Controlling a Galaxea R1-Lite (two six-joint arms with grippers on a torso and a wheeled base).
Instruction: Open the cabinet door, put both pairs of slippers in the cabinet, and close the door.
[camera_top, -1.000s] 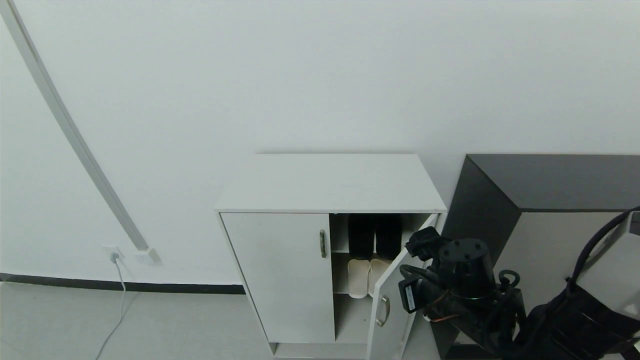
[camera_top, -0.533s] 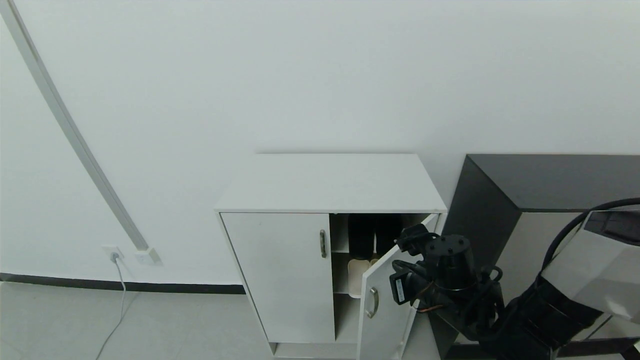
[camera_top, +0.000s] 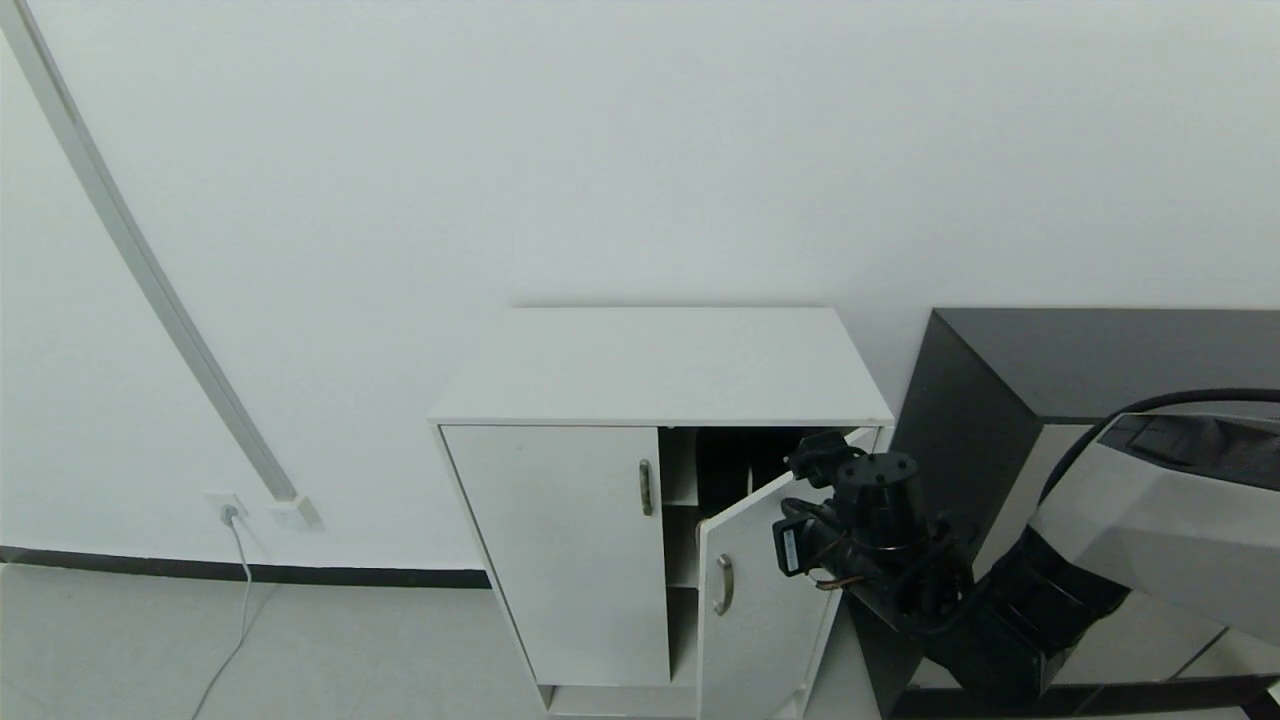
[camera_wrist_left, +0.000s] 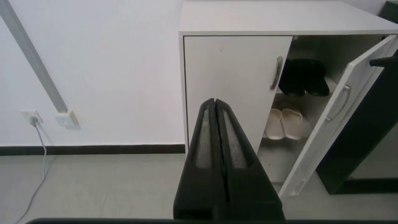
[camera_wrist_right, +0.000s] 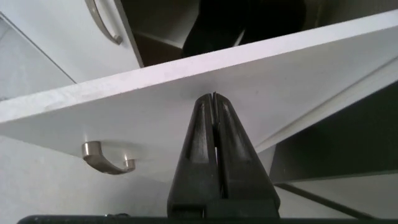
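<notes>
Touching right gripper (camera_wrist_right: 214, 98): cabinet door (camera_top: 752, 600)

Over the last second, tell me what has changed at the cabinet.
The right door swung further toward shut, its handle edge moving left. The shut right gripper followed it, against its outer face. Nothing was grasped or released. The left door, the black slippers and the white slippers stayed put.
</notes>
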